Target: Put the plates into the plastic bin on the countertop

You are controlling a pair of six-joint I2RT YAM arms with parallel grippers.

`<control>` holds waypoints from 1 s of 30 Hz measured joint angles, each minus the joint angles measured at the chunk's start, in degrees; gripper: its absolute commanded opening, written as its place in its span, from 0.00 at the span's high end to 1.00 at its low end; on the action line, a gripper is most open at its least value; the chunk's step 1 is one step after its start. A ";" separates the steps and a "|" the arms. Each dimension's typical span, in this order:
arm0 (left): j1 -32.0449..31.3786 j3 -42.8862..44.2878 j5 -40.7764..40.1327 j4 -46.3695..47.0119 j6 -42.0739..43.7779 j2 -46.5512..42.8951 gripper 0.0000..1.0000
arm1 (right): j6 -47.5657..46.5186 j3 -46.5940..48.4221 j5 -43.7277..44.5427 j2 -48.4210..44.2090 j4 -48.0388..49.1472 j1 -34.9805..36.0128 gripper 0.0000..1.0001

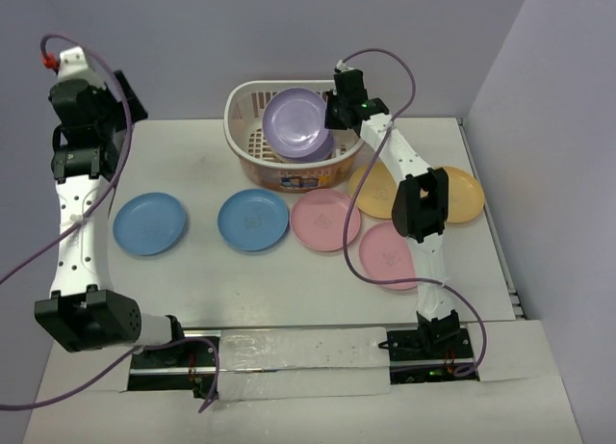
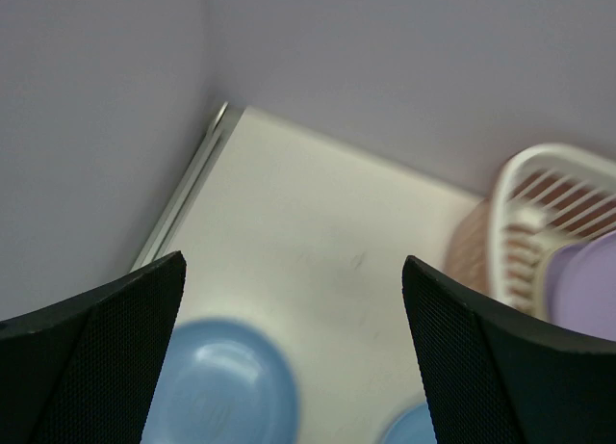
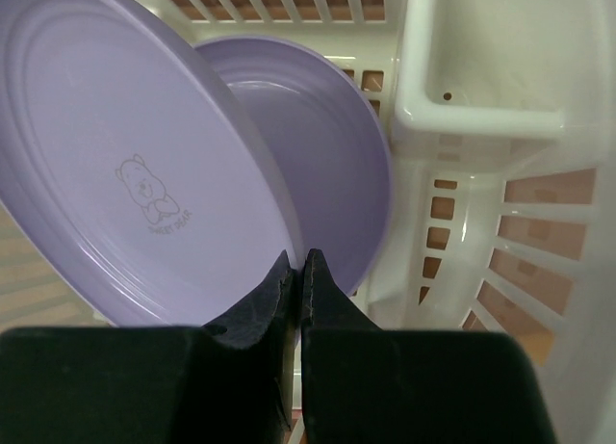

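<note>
The cream bin (image 1: 252, 99) stands at the back centre of the white countertop (image 1: 192, 271). My right gripper (image 1: 335, 107) is shut on the rim of a lilac plate (image 1: 296, 119), holding it on edge inside the bin; in the right wrist view the plate (image 3: 115, 155) leans in front of a second lilac plate (image 3: 318, 145). Two blue plates (image 1: 149, 222) (image 1: 253, 220), two pink plates (image 1: 325, 221) (image 1: 388, 254) and two yellow-orange plates (image 1: 462, 195) lie flat on the countertop. My left gripper (image 2: 294, 348) is open and empty, high above the blue plates (image 2: 221, 386).
Pale lilac walls border the countertop at the back and right. The bin's inner compartment (image 3: 481, 68) and slotted wall (image 3: 520, 242) are close to the right of my right gripper (image 3: 298, 271). The right arm (image 1: 421, 208) reaches over the yellow-orange and pink plates.
</note>
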 measured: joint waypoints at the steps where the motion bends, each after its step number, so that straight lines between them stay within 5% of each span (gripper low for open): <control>1: 1.87 -2.29 0.75 -1.12 -0.07 -0.23 0.01 | -0.19 0.00 0.43 0.41 -0.01 0.21 1.00; 5: 9.17 -10.06 5.18 -5.28 -0.45 -0.09 0.01 | -1.06 0.01 2.36 1.18 0.25 0.72 0.96; 8: 15.28 -15.60 10.05 -6.60 -0.69 -0.66 0.01 | -1.40 0.08 3.53 1.42 0.57 0.80 0.41; 12: 23.05 -21.26 15.92 -8.10 -0.50 -1.47 0.02 | -1.61 0.41 4.42 1.75 1.46 0.80 0.01; 24: 32.38 -29.15 18.95 -9.51 2.03 1.25 0.08 | -2.95 0.20 2.76 -0.29 1.49 1.08 0.00; 30: 35.21 -32.31 19.74 -9.84 3.57 7.38 0.18 | -7.53 -9.85 -3.99 -14.19 2.42 2.24 0.00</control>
